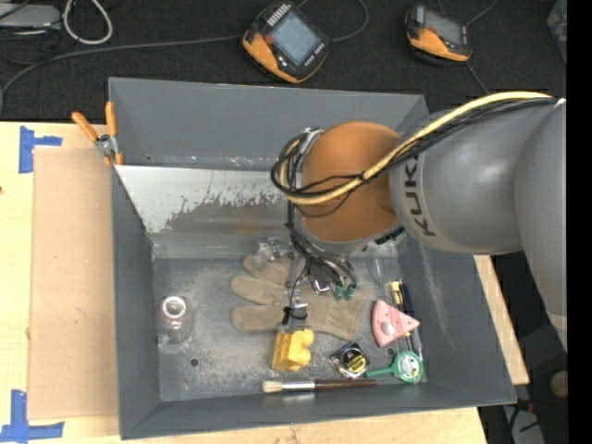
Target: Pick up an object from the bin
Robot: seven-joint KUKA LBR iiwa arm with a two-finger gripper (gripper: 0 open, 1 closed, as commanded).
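My gripper point(319, 302) hangs below the orange wrist cover in the middle of the bin, low over a tan work glove point(264, 289) that lies flat on the floor. Its fingers stand open, one thin tip point(294, 313) down on the glove's palm and the other point(344, 290) toward the cuff, with nothing held between them. A yellow block point(292, 350) lies just in front of the glove, close to the left fingertip. The wrist cover hides part of the glove.
A thin brush point(314, 387) lies along the front wall. A black-and-yellow tape measure point(351, 361), a pink piece point(392, 322), a green round tool point(407, 368) and a pen point(398, 294) cluster at the front right. A clear small jar point(173, 311) stands at the left.
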